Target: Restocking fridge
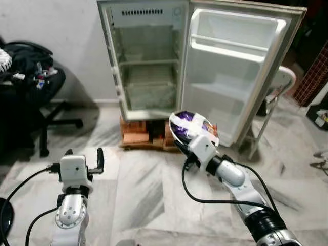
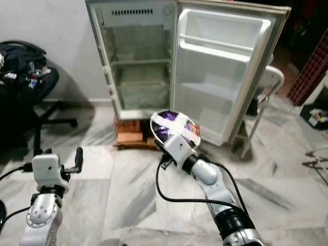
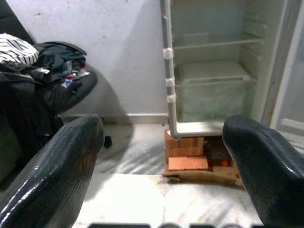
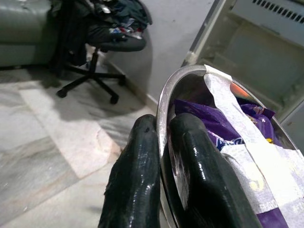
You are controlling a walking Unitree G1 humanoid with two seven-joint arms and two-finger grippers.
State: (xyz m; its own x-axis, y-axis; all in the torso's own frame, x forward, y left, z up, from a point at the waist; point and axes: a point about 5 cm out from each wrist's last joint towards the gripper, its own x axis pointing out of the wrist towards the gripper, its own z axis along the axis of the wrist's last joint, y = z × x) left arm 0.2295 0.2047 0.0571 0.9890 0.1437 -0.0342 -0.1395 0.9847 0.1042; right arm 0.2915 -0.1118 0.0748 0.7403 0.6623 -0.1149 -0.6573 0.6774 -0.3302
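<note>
Right wrist view shows the right tool (image 4: 164, 178) pinching the rim of a steel bowl (image 1: 180, 134) of taped purple packets, held short of the open fridge (image 1: 148, 66). I judge this the carry-in step; next, approach a shelf. The left tool (image 1: 83, 159) hangs wide, unladen.

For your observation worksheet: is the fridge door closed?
No. The fridge stands with its door swung wide open, showing bare shelves, while the right gripper holds a steel bowl.
</note>
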